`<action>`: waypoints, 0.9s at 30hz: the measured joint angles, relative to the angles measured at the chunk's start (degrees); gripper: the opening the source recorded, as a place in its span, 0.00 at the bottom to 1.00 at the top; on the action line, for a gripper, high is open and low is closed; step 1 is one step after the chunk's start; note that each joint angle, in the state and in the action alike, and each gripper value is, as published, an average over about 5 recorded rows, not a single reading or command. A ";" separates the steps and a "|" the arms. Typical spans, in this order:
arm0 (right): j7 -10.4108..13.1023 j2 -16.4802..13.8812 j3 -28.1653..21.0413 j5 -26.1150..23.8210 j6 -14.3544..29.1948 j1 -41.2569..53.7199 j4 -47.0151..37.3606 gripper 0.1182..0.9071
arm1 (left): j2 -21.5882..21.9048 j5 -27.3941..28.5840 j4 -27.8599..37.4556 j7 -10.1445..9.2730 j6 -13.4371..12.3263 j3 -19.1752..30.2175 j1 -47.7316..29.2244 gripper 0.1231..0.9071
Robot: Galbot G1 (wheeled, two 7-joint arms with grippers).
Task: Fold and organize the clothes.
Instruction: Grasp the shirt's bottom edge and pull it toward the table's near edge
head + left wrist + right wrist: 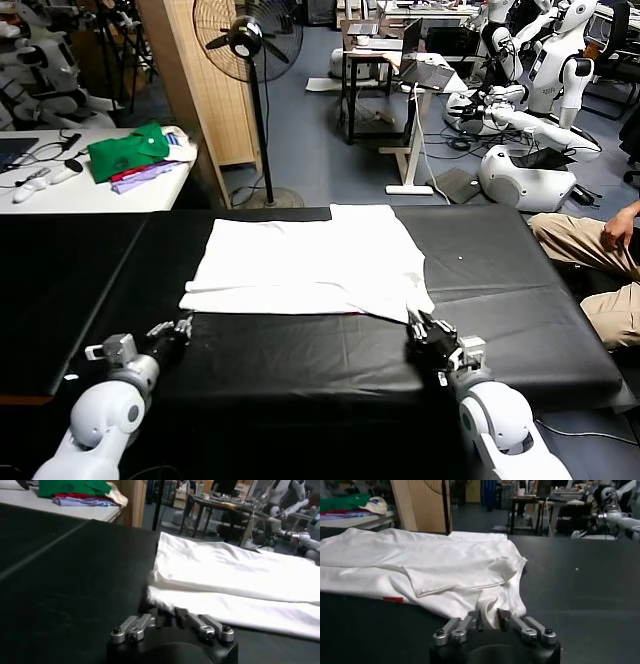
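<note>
Black-covered table (pixel 300 360) underfoot, white T-shirt (pixel 310 265) spread flat mid-table, long axis side to side; left gripper (pixel 182 326) closing at the shirt's near left corner, right gripper (pixel 420 328) pinched shut on its near right corner. Both equally close; hardly any bare cloth beyond the shirt's far edge for folding forward.

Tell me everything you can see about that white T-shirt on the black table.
The white T-shirt lies flat on the black table, partly folded, layers overlapping, with a sleeve flap turned inward. The fabric looks thin, soft and slightly creased. A small red mark shows at its near edge. The left gripper meets its near left corner, the right gripper its near right corner, only the right jaws closed on the cloth.
</note>
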 joint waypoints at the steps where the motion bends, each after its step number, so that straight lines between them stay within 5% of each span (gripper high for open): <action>1: 0.17 -0.08 0.06 0.16 -0.35 -0.13 0.26 0.00 | 0.09 0.11 -0.09 -0.08 -0.04 0.03 0.04 0.01; 14: 0.49 -1.33 0.65 1.23 -1.81 -1.03 2.47 0.00 | 1.19 0.69 -3.07 -0.71 -0.66 -0.47 2.10 0.03; 27: 0.40 -1.30 0.87 1.22 -1.89 -1.34 3.26 0.00 | 0.98 -1.80 0.47 -0.62 -0.62 0.58 -1.56 0.82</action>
